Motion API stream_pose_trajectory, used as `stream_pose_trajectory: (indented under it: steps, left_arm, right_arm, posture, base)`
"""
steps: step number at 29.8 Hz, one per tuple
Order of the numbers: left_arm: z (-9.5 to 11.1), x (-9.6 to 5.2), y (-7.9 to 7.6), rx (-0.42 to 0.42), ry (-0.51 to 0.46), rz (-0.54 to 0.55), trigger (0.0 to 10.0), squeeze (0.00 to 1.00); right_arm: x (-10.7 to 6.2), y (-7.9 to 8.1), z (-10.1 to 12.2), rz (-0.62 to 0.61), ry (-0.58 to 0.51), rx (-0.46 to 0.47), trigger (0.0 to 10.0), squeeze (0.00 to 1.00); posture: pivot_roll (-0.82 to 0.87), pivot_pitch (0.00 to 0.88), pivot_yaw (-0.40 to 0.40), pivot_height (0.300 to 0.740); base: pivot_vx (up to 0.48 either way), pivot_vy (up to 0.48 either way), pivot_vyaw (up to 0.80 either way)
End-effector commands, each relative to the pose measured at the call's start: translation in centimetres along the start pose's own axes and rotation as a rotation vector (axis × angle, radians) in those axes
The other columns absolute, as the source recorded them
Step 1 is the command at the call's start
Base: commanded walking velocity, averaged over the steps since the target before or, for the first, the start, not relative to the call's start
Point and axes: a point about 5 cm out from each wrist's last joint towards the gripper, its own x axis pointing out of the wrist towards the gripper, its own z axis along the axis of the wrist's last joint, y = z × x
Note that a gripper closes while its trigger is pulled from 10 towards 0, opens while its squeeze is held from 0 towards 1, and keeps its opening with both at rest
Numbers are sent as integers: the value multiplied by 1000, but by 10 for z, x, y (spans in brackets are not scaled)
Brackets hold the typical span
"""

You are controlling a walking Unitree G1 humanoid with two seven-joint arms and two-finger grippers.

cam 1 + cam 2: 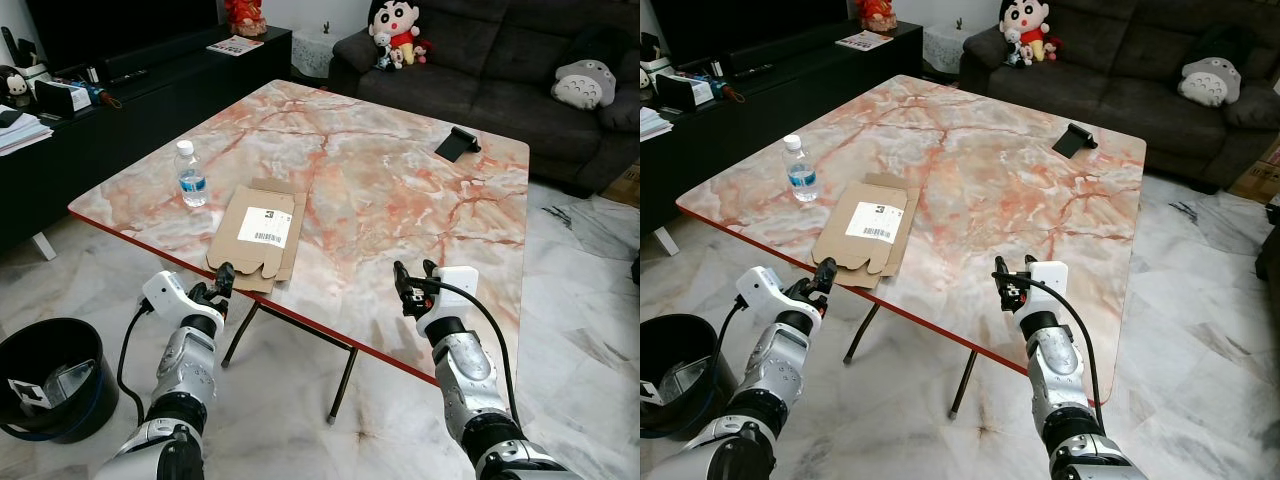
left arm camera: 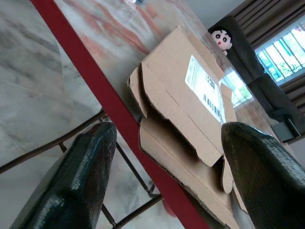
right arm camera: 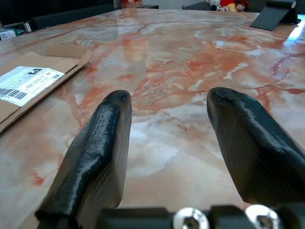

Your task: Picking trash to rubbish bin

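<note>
Some trash was already in the bin; both end effectors were empty at the near edge of the surface.

From the head cameras I saw the flattened cardboard box (image 1: 256,236) lying flat on the marble surface (image 1: 400,190), its near end overhanging the red edge, long axis running away from me, label up; a water bottle (image 1: 190,174) stood just beside it, and the rubbish bin (image 1: 50,378) sat on the floor to my left, so I judged the whole pick-and-carry was still ahead. In the left wrist view my left end effector (image 2: 167,176) had its fingers spread wide, empty, just below and short of the box's overhanging flaps. In the right wrist view my right end effector (image 3: 167,143) was likewise open and empty, low over bare marble, the box off to one side.
</note>
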Motion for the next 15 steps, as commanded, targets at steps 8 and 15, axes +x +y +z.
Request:
stream_pose_trajectory:
  steps: [8, 15]
  left_arm:
    - [-1, 7, -13, -23, 9, -29, 10000, 0]
    - [-2, 8, -16, -26, 13, -35, 10000, 0]
  right_arm:
    - [1, -6, 2, -13, 2, -1, 10000, 0]
    - [0, -7, 3, -15, 0, -3, 10000, 0]
  posture:
    - [97, 0, -119, 740]
    - [97, 0, -119, 740]
  base:
    - [0, 0, 0]
    - [0, 0, 0]
